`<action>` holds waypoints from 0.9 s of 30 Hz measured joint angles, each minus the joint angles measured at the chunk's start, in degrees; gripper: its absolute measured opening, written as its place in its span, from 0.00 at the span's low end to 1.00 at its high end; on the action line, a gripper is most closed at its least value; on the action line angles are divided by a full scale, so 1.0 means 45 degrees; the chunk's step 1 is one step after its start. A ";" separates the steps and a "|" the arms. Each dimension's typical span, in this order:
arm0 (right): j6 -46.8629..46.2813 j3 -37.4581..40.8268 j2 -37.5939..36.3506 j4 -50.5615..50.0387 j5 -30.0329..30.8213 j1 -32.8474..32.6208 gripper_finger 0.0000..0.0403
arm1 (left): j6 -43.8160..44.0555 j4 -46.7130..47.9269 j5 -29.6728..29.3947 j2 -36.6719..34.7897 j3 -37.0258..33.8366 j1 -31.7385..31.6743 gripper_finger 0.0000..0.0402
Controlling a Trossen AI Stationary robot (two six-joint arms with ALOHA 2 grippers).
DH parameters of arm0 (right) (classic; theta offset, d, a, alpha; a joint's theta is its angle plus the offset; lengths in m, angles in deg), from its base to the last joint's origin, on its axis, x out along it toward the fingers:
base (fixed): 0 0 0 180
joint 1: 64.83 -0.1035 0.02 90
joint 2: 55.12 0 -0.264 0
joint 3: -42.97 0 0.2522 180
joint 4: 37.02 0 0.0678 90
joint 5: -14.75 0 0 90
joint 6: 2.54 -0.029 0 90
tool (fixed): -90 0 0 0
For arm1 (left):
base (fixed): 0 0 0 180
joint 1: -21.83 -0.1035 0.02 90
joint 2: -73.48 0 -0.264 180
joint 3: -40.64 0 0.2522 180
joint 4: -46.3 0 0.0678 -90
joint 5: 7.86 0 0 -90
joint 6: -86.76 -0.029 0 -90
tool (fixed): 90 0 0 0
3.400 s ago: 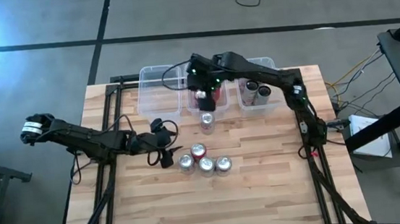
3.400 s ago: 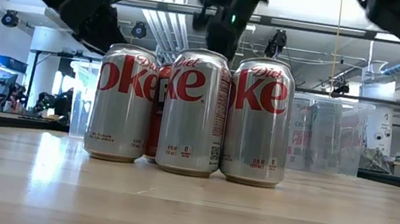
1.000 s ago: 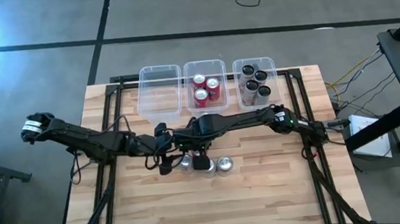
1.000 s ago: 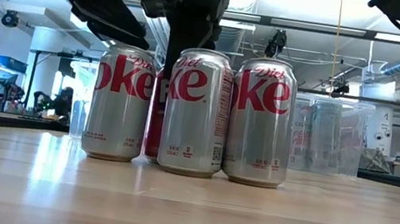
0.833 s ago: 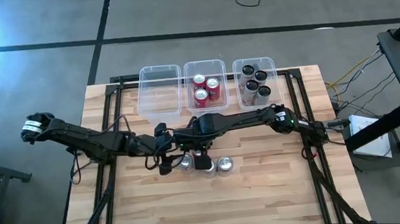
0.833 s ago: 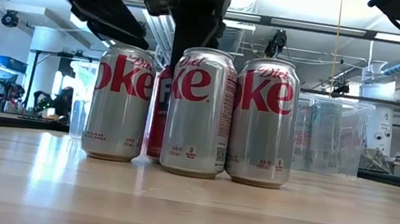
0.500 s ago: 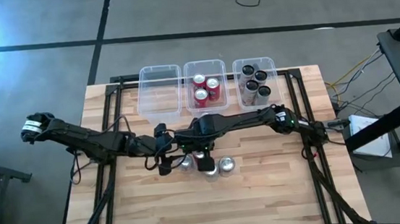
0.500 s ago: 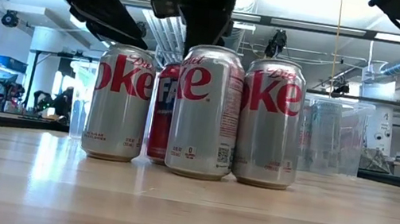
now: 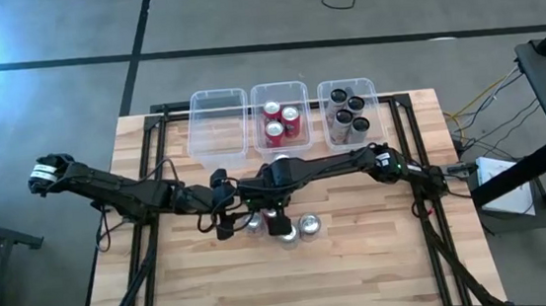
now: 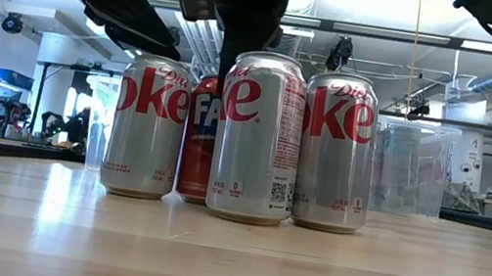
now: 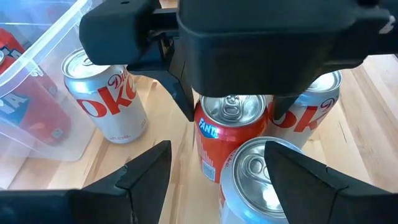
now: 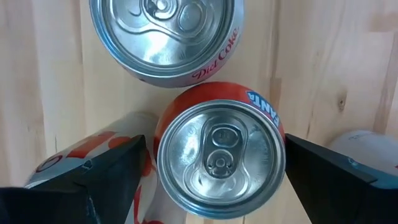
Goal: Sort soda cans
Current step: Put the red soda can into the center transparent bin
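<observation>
Directly above the upright red can [image 12: 219, 152], near the table's middle: right gripper [image 12: 211, 163], fingers spread wide to either side, nothing held yet. Left gripper [image 11: 214, 165] beside the cluster, open too. Crowding silver cans [image 10: 258, 135] plainest from table height; bins [image 9: 280, 113] from overhead.

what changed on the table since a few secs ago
The right gripper left the middle bin and came down open around the red can among the silver cans, nudging the middle and right ones sideways. Three red cans sit binned. The left gripper stays open beside the cluster.
</observation>
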 joint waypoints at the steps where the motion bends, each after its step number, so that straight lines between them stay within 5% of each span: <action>1: 0.0042 0.0093 0.0000 0.0064 -0.0003 0.0026 0.89 | 0.0003 0.0018 0.0001 0.0000 0.0000 0.0000 0.60; 11: -0.0116 0.0486 0.0000 0.0857 0.0108 0.0113 0.89 | 0.0018 -0.0022 -0.0001 0.0000 0.0000 -0.0005 0.60; 20: -0.0097 0.0660 -0.0035 0.0882 0.0123 0.0103 0.73 | 0.0170 0.0228 -0.0003 -0.0334 0.0255 0.0362 0.60; 27: 0.0165 0.0316 -0.0850 0.0105 0.0230 0.0168 0.73 | -0.0487 -0.0645 -0.0697 -0.1000 -0.0277 0.0628 0.60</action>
